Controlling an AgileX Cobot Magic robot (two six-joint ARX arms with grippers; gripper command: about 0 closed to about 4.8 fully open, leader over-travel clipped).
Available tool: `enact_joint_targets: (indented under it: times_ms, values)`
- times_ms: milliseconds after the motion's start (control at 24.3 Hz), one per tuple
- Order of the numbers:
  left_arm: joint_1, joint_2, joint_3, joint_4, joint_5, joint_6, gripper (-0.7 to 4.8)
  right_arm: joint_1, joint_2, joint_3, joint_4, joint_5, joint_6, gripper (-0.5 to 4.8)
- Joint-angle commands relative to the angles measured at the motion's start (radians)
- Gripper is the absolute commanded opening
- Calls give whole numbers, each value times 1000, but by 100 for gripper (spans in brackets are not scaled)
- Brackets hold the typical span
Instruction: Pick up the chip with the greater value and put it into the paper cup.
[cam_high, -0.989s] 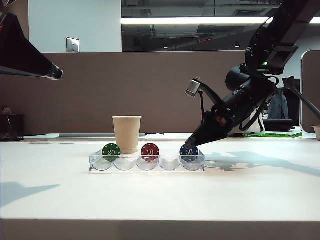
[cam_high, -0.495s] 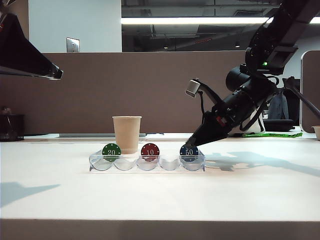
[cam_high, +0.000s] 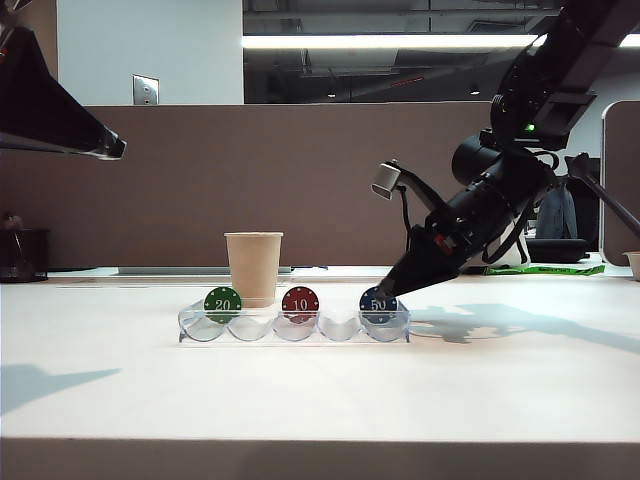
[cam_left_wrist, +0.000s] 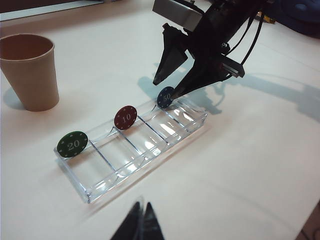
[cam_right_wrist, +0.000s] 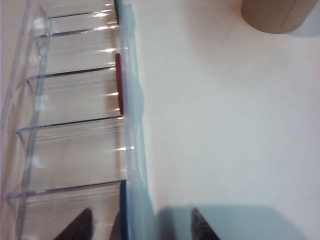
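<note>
- In the exterior view, you had the right gripper (cam_high: 384, 292) angled down at the blue chip (cam_high: 378, 304), which stood upright in the end slot of the clear tray (cam_high: 294, 330) on the desk (cam_high: 320, 390). The green chip (cam_high: 222, 303) and red chip (cam_high: 300, 302) stood in other slots, and the paper cup (cam_high: 254, 267) stood upright behind the tray. From here you could not tell the finger spacing. Your left arm (cam_high: 55, 110) hung high at the left edge.
- The left wrist view showed you what the side view hid: the right gripper (cam_left_wrist: 165, 88) with fingers apart, one tip at the blue chip's (cam_left_wrist: 165, 97) rim. The left gripper (cam_left_wrist: 140, 225) sat well clear of the tray, fingers together and empty.
- The right wrist view showed you the blue chip (cam_right_wrist: 123, 210) edge-on between the spread fingers (cam_right_wrist: 80, 226), not clamped.
</note>
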Motion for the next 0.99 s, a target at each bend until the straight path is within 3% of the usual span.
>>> enact_joint_targets:
  times_ms: [41,495,989]
  values:
    - [2,-1,5,8,5,0,-6,3,-3,2,-2,-7,2,206]
    - [2,-1,5,8,5,0,-6,3,-3,2,-3,-8,2,170]
    - [2,-1,5,2,4,0,-6,3,-3,2,-21,-7,1,169]
